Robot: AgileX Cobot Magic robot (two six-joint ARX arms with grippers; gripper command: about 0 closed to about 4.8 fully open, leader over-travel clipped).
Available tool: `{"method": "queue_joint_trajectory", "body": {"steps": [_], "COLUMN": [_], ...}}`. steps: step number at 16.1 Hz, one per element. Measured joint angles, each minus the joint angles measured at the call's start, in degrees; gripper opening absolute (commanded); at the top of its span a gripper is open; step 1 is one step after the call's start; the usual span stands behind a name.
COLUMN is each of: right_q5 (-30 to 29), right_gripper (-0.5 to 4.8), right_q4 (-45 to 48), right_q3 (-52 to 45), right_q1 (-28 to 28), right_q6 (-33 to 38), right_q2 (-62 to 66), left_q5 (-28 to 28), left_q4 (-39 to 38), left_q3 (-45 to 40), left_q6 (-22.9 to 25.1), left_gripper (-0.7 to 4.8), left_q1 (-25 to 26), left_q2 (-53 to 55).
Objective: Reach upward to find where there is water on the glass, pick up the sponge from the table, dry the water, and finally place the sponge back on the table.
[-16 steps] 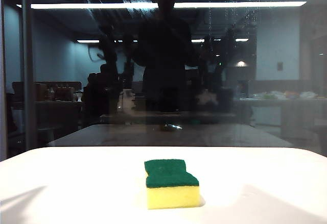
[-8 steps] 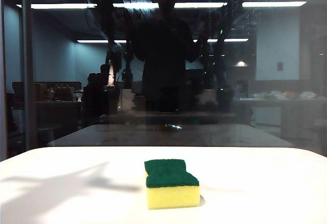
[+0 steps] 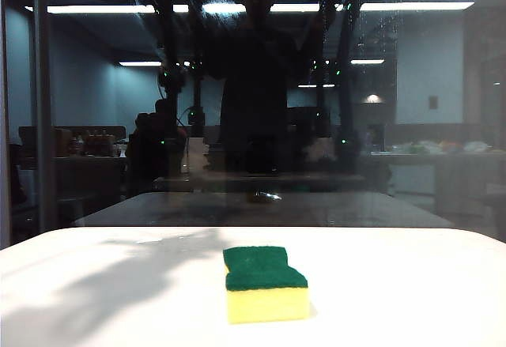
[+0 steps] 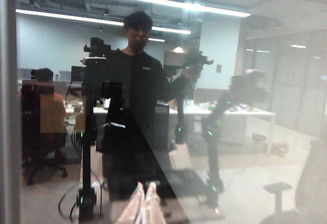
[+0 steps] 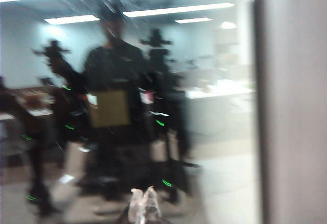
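We see the sponge (image 3: 266, 284) lying flat on the white desk (image 3: 411, 284), toward 6 o'clock, below the glass (image 3: 443, 126). Left gripper (image 4: 144, 203) and right gripper (image 5: 143, 206) face the pane, jaws pressed together, holding nothing.

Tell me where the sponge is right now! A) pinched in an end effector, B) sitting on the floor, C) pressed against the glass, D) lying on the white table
D: the sponge lies flat on the white table, green side up, with nothing touching it; the left end effector and right end effector both face the glass, holding nothing.
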Motion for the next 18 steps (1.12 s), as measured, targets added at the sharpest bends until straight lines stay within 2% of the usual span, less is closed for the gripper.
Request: {"method": "queue_joint_trajectory", "body": {"steps": [4, 6, 9, 15, 18], "right_q5": [-4.2, -4.42, -7.41, -8.0, -12.92], "right_gripper": [-0.06, -0.06, -0.06, -0.06, -0.06], "right_q4": [-5.84, -10.25, -12.59, -11.69, -11.69], "right_q3": [18.47, 23.89, 24.33, 24.57, 24.59], "right_q1": [0.0, 0.0, 0.02, 0.0, 0.0], "right_q6": [1.88, 1.92, 2.01, 2.03, 2.05], "right_q2": [14.45, 19.67, 22.18, 22.29, 22.27], "left_q5": [0.07, 0.04, 1.44, 1.53, 4.26], "left_q4": [0.13, 0.02, 0.13, 0.13, 0.13], "left_q3": [5.99, 7.52, 7.63, 7.65, 7.65], "left_q6": [0.0, 0.0, 0.0, 0.17, 0.2], "left_gripper": [-0.06, -0.06, -0.06, -0.06, -0.06], "left_q1": [0.0, 0.0, 0.0, 0.0, 0.0], "left_q2": [7.41, 9.35, 10.03, 10.08, 10.08]}}
